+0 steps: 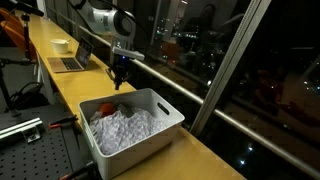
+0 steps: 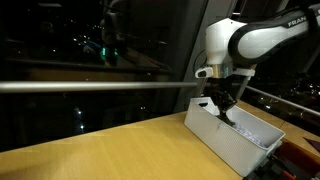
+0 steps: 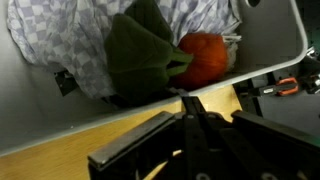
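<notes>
My gripper point(image 3: 190, 98) is shut, its dark fingers meeting at a point over the near wall of a white bin point(image 3: 262, 62). Just beyond the tips a dark green soft thing point(image 3: 140, 52) lies in the bin on a crumpled checked cloth point(image 3: 60, 45), with an orange-red round object point(image 3: 205, 58) beside it. I see nothing pinched between the fingertips, and cannot tell whether they touch the green thing. In both exterior views the gripper point(image 1: 120, 78) point(image 2: 224, 108) hangs at the rim of the bin point(image 1: 160, 128) point(image 2: 228, 140), near the end where the red object point(image 1: 105, 108) lies.
The bin stands on a long wooden counter point(image 1: 70, 85) point(image 2: 110, 150) along dark windows. Further down the counter are a laptop point(image 1: 70, 62) and a white bowl point(image 1: 60, 44). A metal breadboard table point(image 1: 35, 150) with tools sits beside the counter. A window rail point(image 2: 90, 86) runs behind.
</notes>
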Motion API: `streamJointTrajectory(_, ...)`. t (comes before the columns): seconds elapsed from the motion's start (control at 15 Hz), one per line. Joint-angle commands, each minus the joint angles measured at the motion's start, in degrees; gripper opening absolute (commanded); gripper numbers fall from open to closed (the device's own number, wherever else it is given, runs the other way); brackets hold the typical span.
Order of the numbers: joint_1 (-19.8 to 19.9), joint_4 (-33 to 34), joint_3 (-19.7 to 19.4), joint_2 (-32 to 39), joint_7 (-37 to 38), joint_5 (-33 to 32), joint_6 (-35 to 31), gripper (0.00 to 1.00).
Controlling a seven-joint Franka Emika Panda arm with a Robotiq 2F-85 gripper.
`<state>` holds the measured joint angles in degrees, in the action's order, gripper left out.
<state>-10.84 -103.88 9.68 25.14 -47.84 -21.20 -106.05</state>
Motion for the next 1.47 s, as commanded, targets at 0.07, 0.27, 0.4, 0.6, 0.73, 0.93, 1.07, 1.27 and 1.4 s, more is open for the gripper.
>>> streamJointTrajectory(0.07, 0.0, 0.7, 0.4, -5.0, -0.6, -1.5, 7.0, 0.00)
streamJointTrajectory(0.27, 0.1, 0.6, 0.6, -6.4, -0.4, -1.2, 8.0, 0.02)
streamJointTrajectory(0.4, -0.2, 0.7, 1.0, -5.8, -0.1, -1.0, 7.0, 0.28)
streamJointTrajectory(0.6, -0.7, 1.1, 1.6, -3.7, -0.1, -0.9, 6.1, 0.45)
streamJointTrajectory(0.73, -1.0, 1.3, 2.0, -2.2, -0.2, -0.8, 5.4, 0.58)
streamJointTrajectory(0.93, -1.3, 1.7, 2.2, 0.4, -0.4, -0.8, 4.0, 0.81)
streamJointTrajectory(1.07, -1.4, 1.7, 2.2, 1.9, -0.5, -0.9, 3.2, 0.95)
streamJointTrajectory(1.27, -1.2, 1.3, 2.0, 3.2, -0.6, -0.9, 1.9, 1.00)
streamJointTrajectory(1.4, -1.0, 0.9, 1.9, 3.5, -0.6, -0.9, 1.4, 1.00)
